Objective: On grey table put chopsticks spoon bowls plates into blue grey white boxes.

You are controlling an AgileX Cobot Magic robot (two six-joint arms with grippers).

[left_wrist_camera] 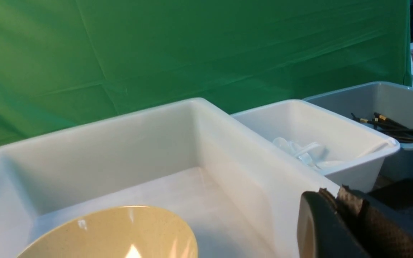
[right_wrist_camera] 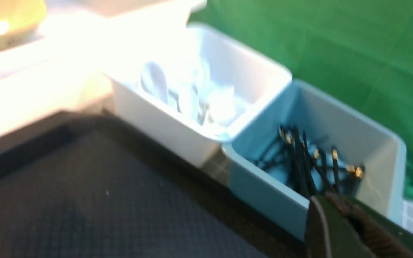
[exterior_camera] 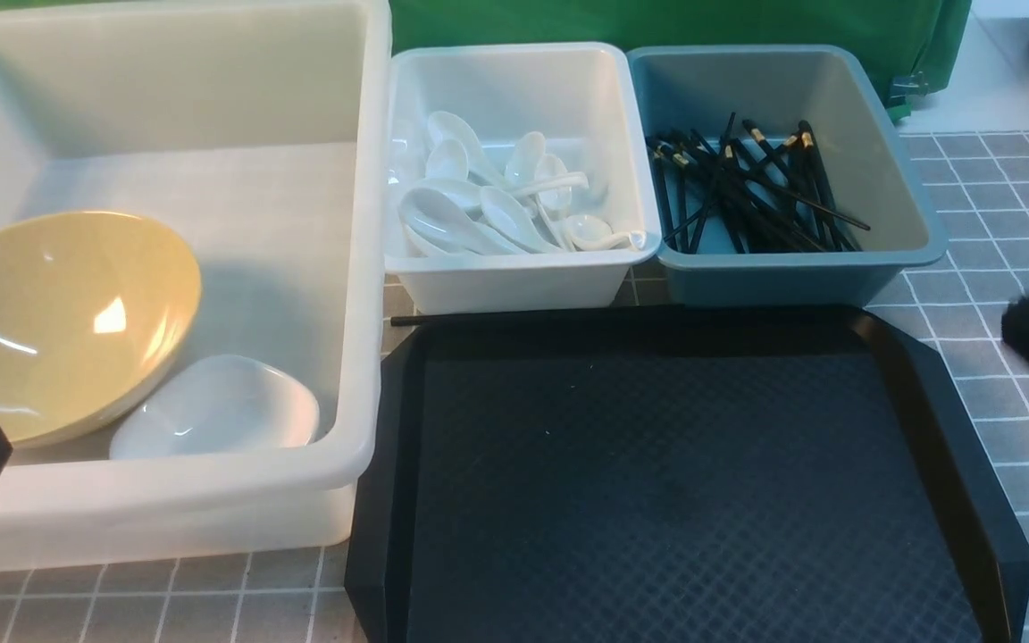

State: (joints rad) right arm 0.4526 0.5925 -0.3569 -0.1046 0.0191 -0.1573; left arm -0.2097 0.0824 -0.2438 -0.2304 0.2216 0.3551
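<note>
I read the sorting as nearly finished. Taking the black tray (exterior_camera: 684, 482) as landmark: the large tub (exterior_camera: 363, 268) to its left holds the yellow bowl (exterior_camera: 59, 321) and a white plate (exterior_camera: 220, 406); behind it, spoons (exterior_camera: 497, 201) fill the white box (exterior_camera: 523, 277) and chopsticks (exterior_camera: 747, 187) the blue-grey box (exterior_camera: 791, 272). One stray chopstick (exterior_camera: 514, 315) lies on the worktop (exterior_camera: 997, 223) along the tray's far edge; that needs picking next. My left claw (left_wrist_camera: 339, 218) and right claw (right_wrist_camera: 339, 225) are both closed, empty.

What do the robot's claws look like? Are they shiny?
Not very shiny. The left gripper is black, with smooth rounded fingers and a rough, woven-looking pad whose edge looks frayed. The right gripper is black too, with a similar dark textured pad, though its picture is blurry. From the front, both show only as dark shapes at the edges. No cables or markings show.
</note>
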